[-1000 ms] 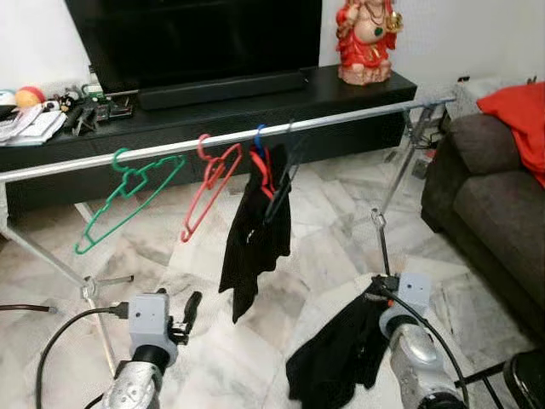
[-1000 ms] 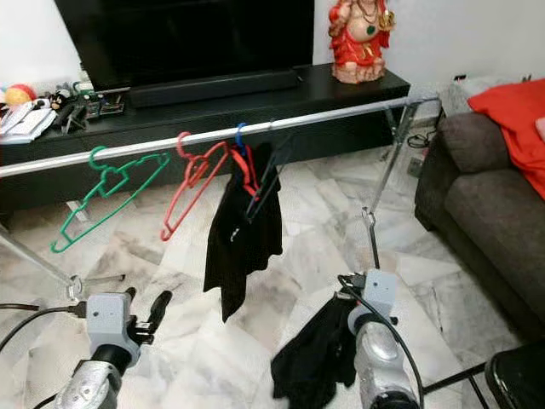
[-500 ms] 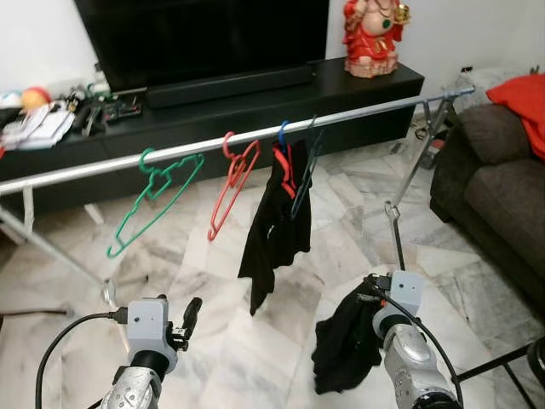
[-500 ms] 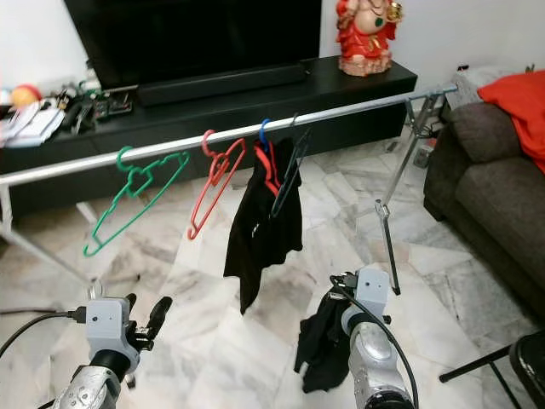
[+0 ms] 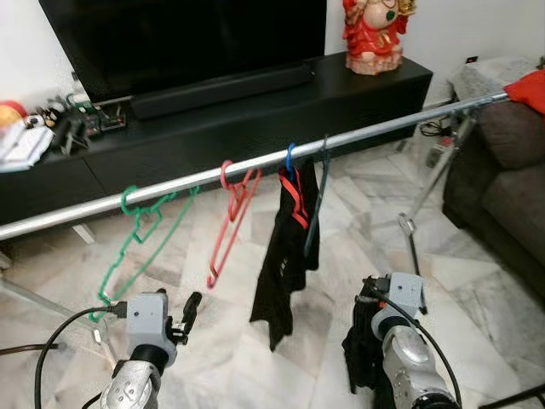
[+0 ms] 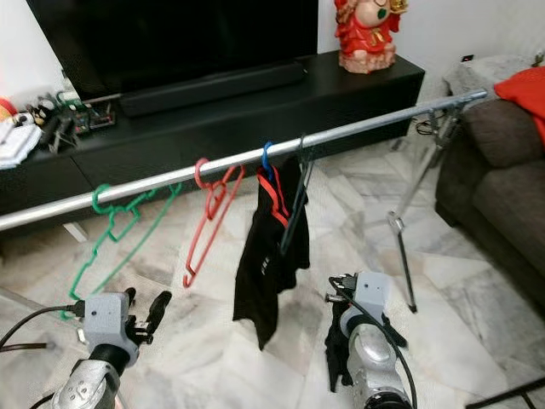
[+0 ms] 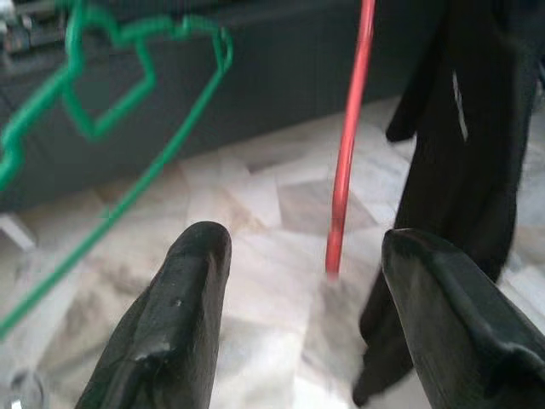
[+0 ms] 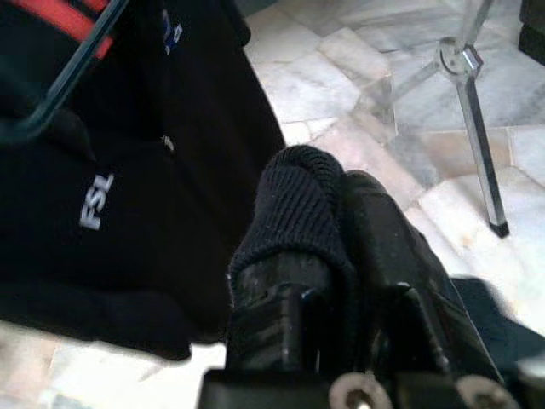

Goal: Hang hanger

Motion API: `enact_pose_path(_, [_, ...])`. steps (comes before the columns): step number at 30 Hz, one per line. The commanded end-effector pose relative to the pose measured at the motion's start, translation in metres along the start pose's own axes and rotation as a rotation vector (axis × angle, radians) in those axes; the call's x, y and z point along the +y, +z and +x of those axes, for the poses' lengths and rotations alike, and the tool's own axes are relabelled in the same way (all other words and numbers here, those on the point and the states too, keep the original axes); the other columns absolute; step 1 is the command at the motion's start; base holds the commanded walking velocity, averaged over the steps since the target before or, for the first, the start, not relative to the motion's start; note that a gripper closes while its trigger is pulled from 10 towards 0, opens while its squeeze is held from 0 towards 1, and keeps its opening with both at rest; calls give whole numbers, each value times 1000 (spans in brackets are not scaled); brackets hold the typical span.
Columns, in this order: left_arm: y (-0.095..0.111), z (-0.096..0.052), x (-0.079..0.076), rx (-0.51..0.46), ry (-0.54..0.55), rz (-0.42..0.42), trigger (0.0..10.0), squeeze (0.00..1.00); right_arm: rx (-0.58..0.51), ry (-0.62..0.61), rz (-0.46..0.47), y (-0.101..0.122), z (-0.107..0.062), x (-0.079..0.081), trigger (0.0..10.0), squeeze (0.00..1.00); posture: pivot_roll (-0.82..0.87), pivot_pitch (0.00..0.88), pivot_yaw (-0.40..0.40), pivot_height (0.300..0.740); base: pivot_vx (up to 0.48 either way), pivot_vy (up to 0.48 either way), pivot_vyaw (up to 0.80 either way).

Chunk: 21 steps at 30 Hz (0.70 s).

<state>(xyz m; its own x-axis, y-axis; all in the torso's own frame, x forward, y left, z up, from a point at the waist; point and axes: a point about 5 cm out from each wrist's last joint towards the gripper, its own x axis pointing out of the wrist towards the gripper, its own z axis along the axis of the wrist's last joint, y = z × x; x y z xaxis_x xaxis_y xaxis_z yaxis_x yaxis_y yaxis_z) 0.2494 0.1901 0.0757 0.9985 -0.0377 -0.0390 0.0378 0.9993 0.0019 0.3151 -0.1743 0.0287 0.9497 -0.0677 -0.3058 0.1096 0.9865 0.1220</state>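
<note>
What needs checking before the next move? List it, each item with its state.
1. Right gripper grip on the black knitted garment: fingers closed on the fabric, ok.
2. Left gripper free to help: open and holding nothing, ok.
3. Spare hangers on the silver metal rail: the green plastic hanger and the red plastic hanger hang bare, ok.
4. Dark bare hanger beside the hung black shirt: on the rail, ok.
5. Held garment already on a hanger: cannot tell, it hangs bunched below the right gripper.
</note>
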Motion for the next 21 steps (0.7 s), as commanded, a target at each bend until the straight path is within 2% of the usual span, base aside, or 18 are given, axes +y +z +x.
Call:
enact_pose_path(1, [-5, -3, -3, 20, -16, 22, 10000, 0, -16, -16, -4, 3, 0, -6, 10000, 0, -7, 114, 71, 740, 0, 0, 0])
enact_pose_path(6, [-6, -3, -5, 29, -21, 29, 10000, 0, -14, -13, -13, 3, 0, -7, 10000, 0, -5, 114, 66, 740, 0, 0, 0])
enact_pose_path(9, [-7, -3, -6, 31, -22, 39, 10000, 0, -19, -8, -31, 4, 1, -7, 10000, 0, -6, 115, 62, 740, 0, -460, 0])
enact_pose_path(12, [-7, -3, -7, 28, -17, 24, 10000, 0, -31, 7, -64, 5, 0, -7, 10000, 0, -8, 112, 57, 740, 0, -461, 704])
enact_pose_path(15, [-7, -2, -9, 25, -19, 18, 10000, 0, -17, -5, -43, 3, 0, -9, 10000, 0, -11, 109, 55, 740, 0, -461, 704])
enact_pose_path(21, [-8, -1, -12, 20, -18, 13, 10000, 0, 8, -10, -46, -1, -1, -13, 10000, 0, -15, 89, 39, 740, 0, -460, 0])
